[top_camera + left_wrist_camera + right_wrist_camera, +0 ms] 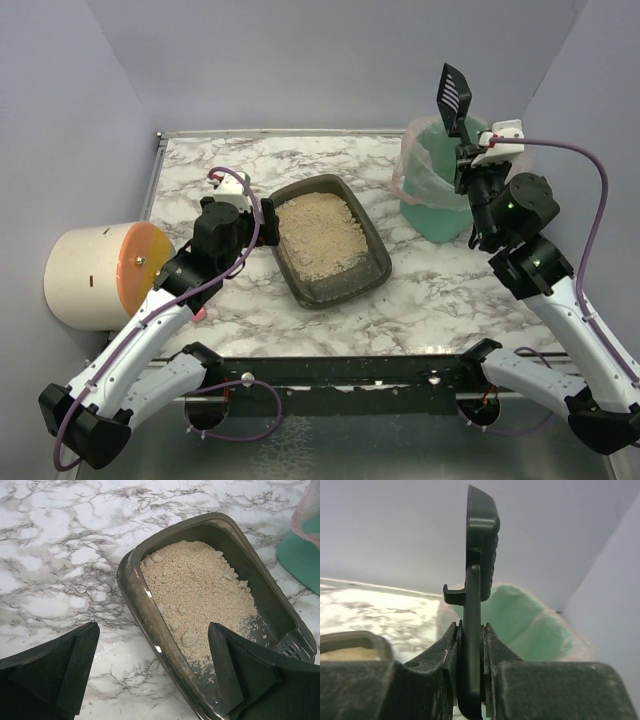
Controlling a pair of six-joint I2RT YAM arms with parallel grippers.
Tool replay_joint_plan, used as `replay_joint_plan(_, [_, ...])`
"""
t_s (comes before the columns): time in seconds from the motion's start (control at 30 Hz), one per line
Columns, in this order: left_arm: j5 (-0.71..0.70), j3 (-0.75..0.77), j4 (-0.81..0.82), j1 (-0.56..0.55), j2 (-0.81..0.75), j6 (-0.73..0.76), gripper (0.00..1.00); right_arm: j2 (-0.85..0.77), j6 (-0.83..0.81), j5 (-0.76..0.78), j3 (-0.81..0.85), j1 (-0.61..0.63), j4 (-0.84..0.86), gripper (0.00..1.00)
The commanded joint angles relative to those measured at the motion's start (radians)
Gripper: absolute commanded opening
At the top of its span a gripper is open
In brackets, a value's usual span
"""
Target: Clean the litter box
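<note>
The slotted scoop (455,92) is being clamped in the right gripper (470,635), the litter box (374,250) lying leftward beside the gaping, empty left gripper (152,630).

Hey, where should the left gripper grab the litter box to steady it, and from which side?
Pinch the litter box by the thin rim of its long left wall, coming down from above, one finger outside and one inside. That upright wall is narrow, and the open left gripper looks to straddle it there. The right gripper holds the scoop.

left gripper (152,630) wide, right gripper (470,630) tight
</note>
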Motion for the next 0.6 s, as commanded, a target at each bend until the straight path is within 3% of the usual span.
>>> replay_joint_plan(0.0, [-0.007, -0.016, -0.003, -0.005, -0.016, 0.01, 0.99, 0.018, 0.249, -0.18, 0.062, 0.004, -0.148, 0.01])
replay_joint_plan(0.27, [-0.008, -0.016, -0.003, -0.005, -0.014, 0.008, 0.99, 0.084, 0.553, -0.333, 0.118, 0.004, -0.254, 0.01])
replay_joint_plan(0.57, [-0.009, -0.016, -0.003, -0.005, -0.015, 0.009, 0.99, 0.182, 0.693, -0.599, 0.109, 0.004, -0.334, 0.01])
